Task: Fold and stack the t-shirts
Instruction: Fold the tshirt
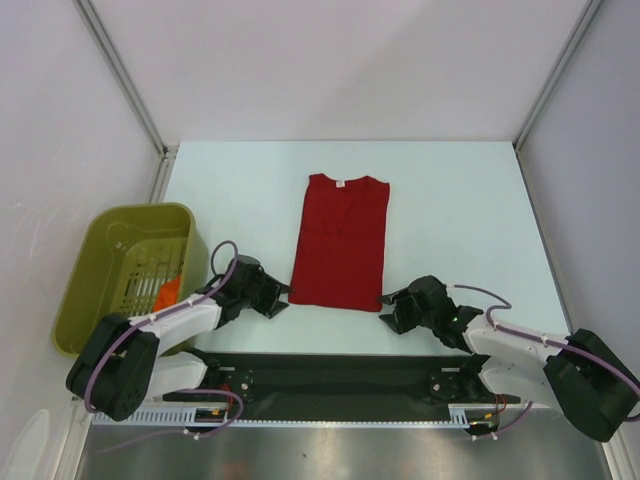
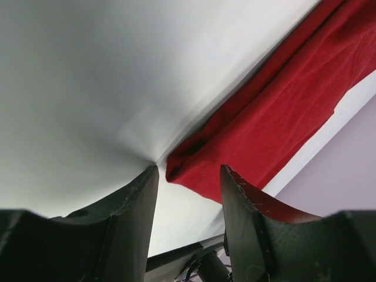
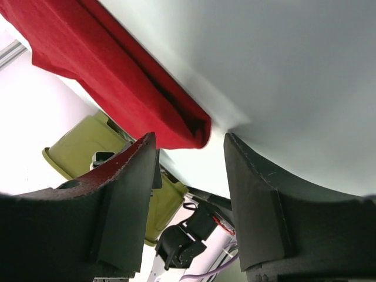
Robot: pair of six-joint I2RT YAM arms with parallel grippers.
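One dark red t-shirt [image 1: 340, 240] lies flat in the middle of the table [image 1: 230, 180]. It's folded to a long strip w/ sleeves tucked in, collar + white label at the far end, hem toward the arms.

L gripper [image 1: 278, 298] sits low at the near-left hem corner, R gripper [image 1: 392, 306] at the near-right corner. They're mirrored, prob. so both corners can be lifted together & the hem carried up to the collar w/o skewing.

Both sets of fingers stand roughly half apart w/ nothing clamped. In each wrist view the cloth corner sits just ahead of the gap, not between the pads as far as I can tell. The low, flat approach makes sense, since a finger has to slide under thin fabric.

Olive basket [image 1: 100, 235] at the left edge holds a bit of orange-red cloth [image 1: 168, 292], maybe another shirt. No stack visible yet.
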